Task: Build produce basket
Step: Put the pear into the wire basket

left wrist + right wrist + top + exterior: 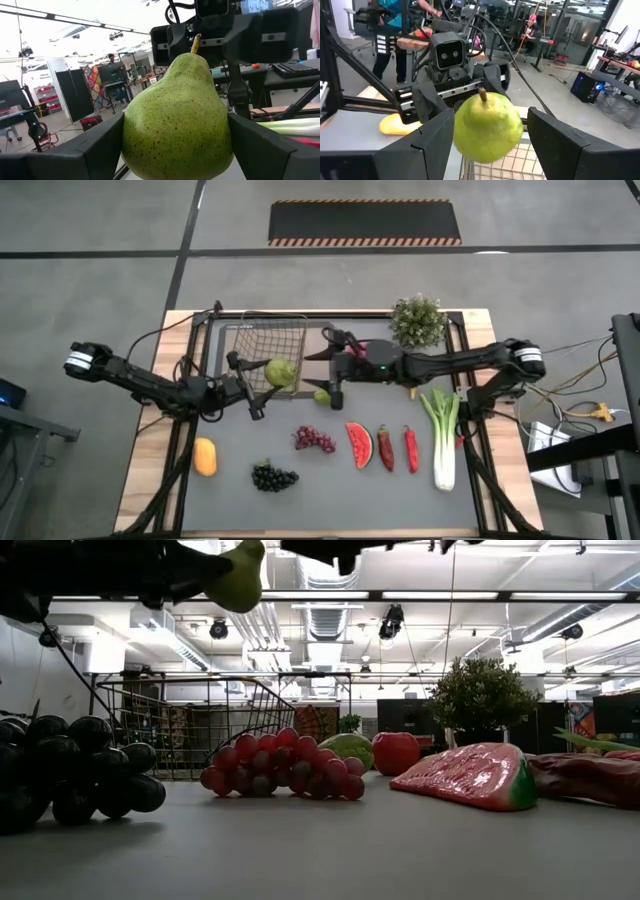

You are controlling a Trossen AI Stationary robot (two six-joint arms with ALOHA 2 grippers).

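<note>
I hold the green pear (281,371) in my left gripper (262,372), fingers clamped, above the basket (263,345) for dropping; right gripper (331,355) open, empty nearby.

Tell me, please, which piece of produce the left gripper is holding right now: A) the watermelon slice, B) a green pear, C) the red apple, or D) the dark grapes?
B: the left wrist view shows a green pear clamped between the left gripper's two fingers, and the high view shows it raised beside the basket, while the watermelon slice and dark grapes lie on the table.
</note>
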